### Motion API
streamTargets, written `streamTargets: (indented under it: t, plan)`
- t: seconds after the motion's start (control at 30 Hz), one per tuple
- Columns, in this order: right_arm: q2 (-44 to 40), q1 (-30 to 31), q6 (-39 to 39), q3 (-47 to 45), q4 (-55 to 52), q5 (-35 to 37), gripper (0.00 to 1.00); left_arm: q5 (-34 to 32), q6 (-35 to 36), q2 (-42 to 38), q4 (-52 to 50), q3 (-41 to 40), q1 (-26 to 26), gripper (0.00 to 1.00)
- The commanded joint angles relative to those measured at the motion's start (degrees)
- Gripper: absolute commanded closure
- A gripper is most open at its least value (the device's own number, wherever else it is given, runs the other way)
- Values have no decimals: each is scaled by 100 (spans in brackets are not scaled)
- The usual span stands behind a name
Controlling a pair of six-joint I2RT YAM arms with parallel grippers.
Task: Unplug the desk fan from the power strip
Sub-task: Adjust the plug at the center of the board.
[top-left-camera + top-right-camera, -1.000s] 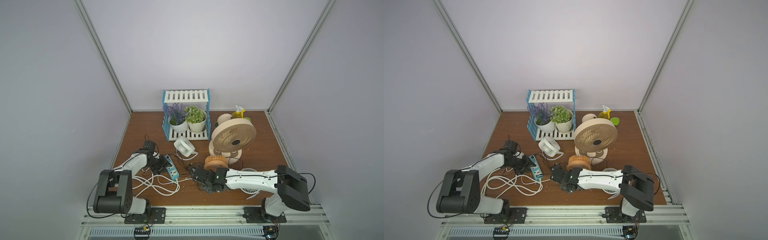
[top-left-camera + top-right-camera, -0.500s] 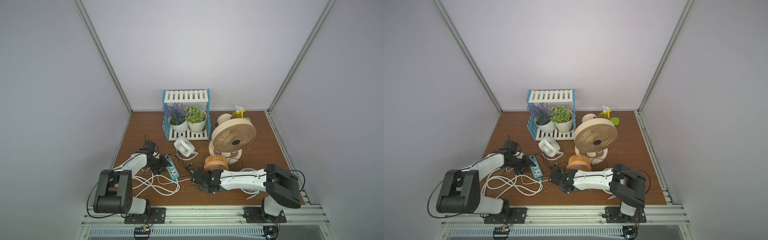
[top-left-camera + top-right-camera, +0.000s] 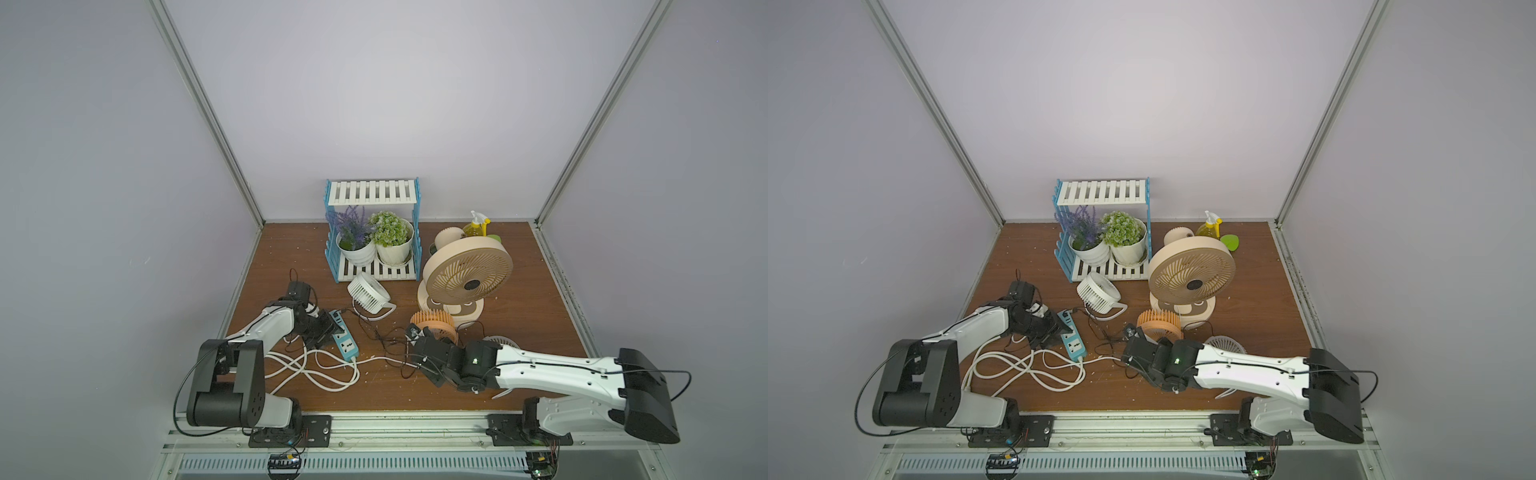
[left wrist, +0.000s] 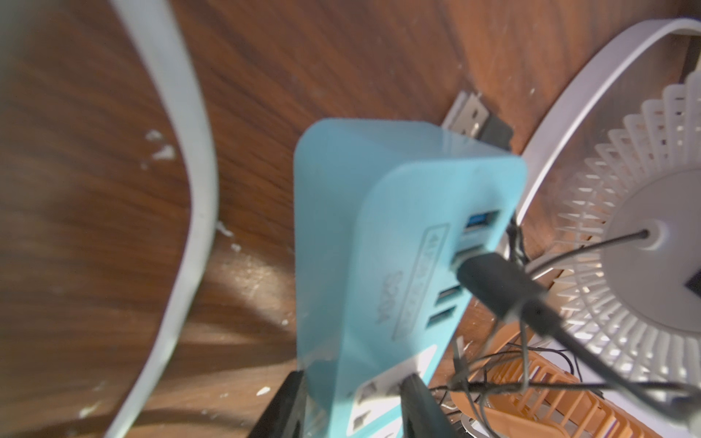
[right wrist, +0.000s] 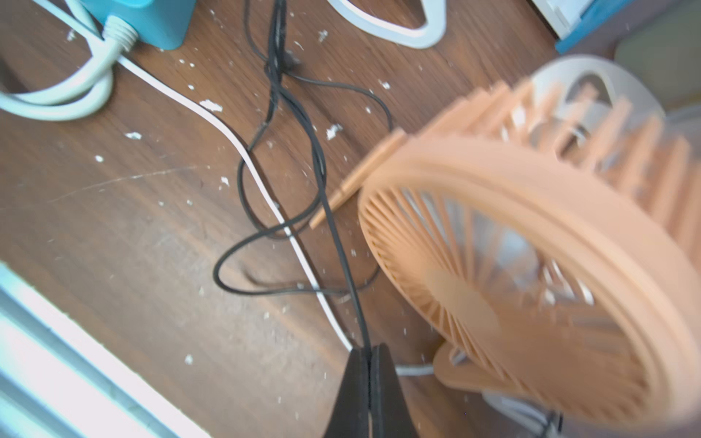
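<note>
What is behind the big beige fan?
A yellow spray bottle, a round beige object and a green object; the big beige fan hides their lower parts.

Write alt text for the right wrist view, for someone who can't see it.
The right hand pinches a thin black cable over a wooden table. A blurred orange fan fills one side; beyond lie the end of the teal power strip and its white cord.

You face a robotics lab test cell: blank grey walls (image 3: 395, 104) and aluminium posts (image 3: 210, 120) box in a wooden tabletop (image 3: 519, 299), two arms (image 3: 552, 370) are bolted to a slotted rail (image 3: 415, 430), and potted plants (image 3: 374, 241) and small fans (image 3: 368, 293) stand beyond the fingers (image 5: 385, 394).
</note>
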Motion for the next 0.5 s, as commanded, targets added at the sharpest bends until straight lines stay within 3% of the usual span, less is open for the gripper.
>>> streamTargets:
  t: [0.0,0.13,0.3,0.37,0.47]
  plan:
    - [-526,15,945,-136,-878,-227,100,-1651,-69,399,-35,-327,190,57]
    - [-1532,14,1246,-206,-1308,-609,100,-1647,-68,399,-43,-326,190,57]
    - [-2319,-89,460,-139,-1029,-2291,100,-1646,-61,400,-35,-328,190,57]
    - [-2288,-133,388,217,-1314,-2023,100,-1645,-55,404,-41,-329,190,57]
    - [-2449,-129,430,943,-1549,-921,100,-1648,-41,378,-60,-342,190,57]
